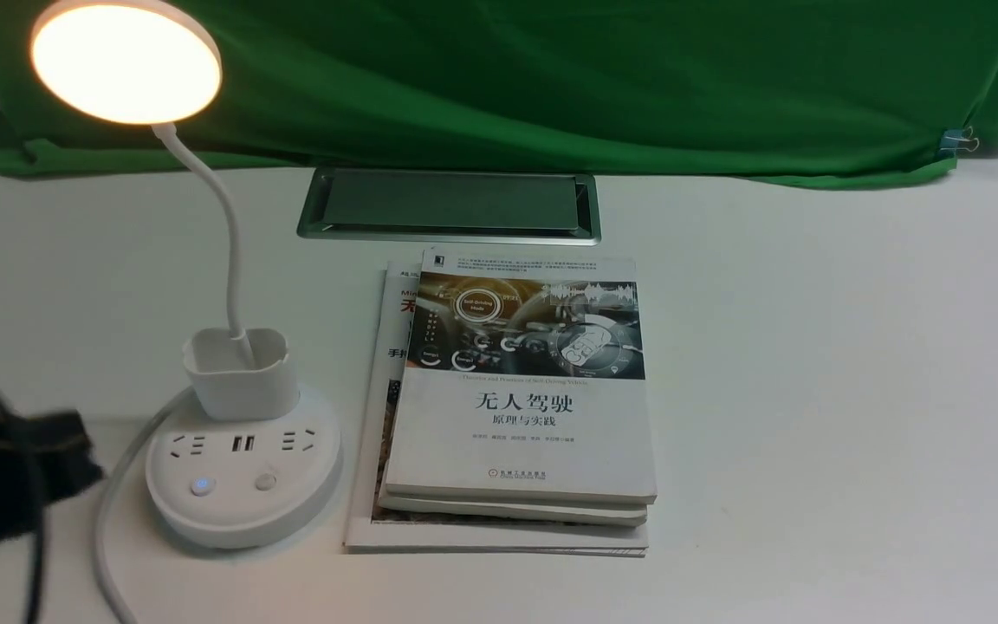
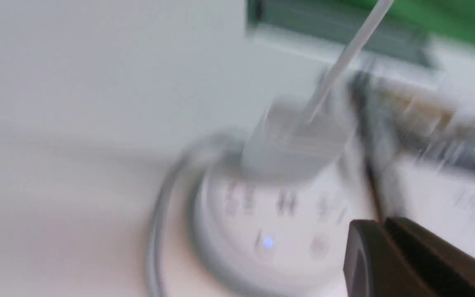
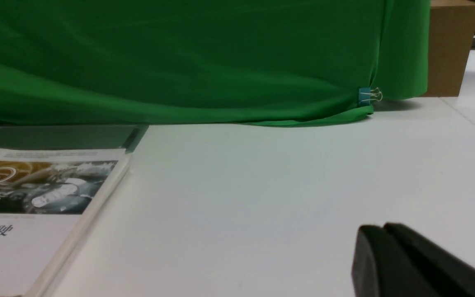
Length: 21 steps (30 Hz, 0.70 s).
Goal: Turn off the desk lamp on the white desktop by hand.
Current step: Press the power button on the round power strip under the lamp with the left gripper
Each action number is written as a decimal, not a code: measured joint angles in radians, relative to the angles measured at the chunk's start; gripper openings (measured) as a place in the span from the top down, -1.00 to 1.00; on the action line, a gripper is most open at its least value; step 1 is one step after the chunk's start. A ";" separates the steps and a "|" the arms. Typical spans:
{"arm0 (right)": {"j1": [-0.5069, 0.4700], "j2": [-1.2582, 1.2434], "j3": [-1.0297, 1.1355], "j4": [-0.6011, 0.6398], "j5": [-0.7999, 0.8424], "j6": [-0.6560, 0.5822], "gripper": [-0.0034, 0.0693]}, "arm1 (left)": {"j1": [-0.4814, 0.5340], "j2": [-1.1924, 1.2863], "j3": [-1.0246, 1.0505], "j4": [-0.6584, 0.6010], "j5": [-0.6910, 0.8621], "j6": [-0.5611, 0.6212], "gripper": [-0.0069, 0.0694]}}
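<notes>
The lit, white, disc-headed desk lamp [image 1: 239, 468] stands at the left of the broad white tabletop [image 1: 811, 390], which lies open at the far right. The blurred black left claw [image 1: 5, 485] hangs beside the lamp's base. Only the wrist views show this claw and the black right claw [image 3: 379, 231] pressed together.

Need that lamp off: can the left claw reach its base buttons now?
Probably yes: the left claw sits just left of the desk lamp, only its cord lies between, and the buttons face up uncovered.

Black on the left gripper [image 1: 66, 468]; just right of it, white on the desk lamp [image 1: 243, 472], with warm yellow glow at its disc [image 1: 126, 61] and a blue-lit button [image 1: 201, 485]. Farther right, white books [image 1: 521, 416] with a brown-grey photo band; white desktop [image 1: 811, 390], green cloth [image 1: 551, 78].
</notes>
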 joint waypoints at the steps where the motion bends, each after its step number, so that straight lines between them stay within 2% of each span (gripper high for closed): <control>1: 0.000 0.000 0.000 0.000 0.000 0.000 0.81 | 0.000 0.071 -0.023 -0.017 0.045 0.031 0.77; 3: 0.000 0.000 0.000 0.000 0.000 0.000 0.81 | -0.001 0.129 -0.055 -0.051 0.088 0.090 0.77; 4: 0.000 0.000 0.000 0.000 0.000 0.000 0.81 | -0.017 0.187 -0.101 -0.111 0.136 0.198 0.77; 5: 0.000 0.000 0.000 0.000 0.000 0.000 0.81 | -0.034 0.221 -0.124 -0.141 0.154 0.244 0.77; 8: 0.000 0.000 0.000 0.000 0.000 0.000 0.81 | -0.103 0.299 -0.190 -0.144 0.181 0.268 0.77; 9: 0.000 0.000 0.000 0.000 0.000 0.000 0.81 | -0.154 0.358 -0.231 -0.045 0.188 0.189 0.77; 10: 0.000 0.000 0.000 0.000 0.000 0.000 0.81 | -0.165 0.374 -0.241 -0.009 0.190 0.160 0.77; 13: 0.000 -0.001 0.000 0.000 0.000 0.000 0.81 | -0.240 0.497 -0.313 0.295 0.215 -0.085 0.77; 15: 0.000 0.000 0.000 0.000 0.000 0.000 0.81 | -0.271 0.562 -0.357 0.405 0.223 -0.169 0.77; 21: 0.000 0.000 0.000 0.000 0.001 0.000 0.81 | -0.294 0.691 -0.433 0.444 0.217 -0.198 0.77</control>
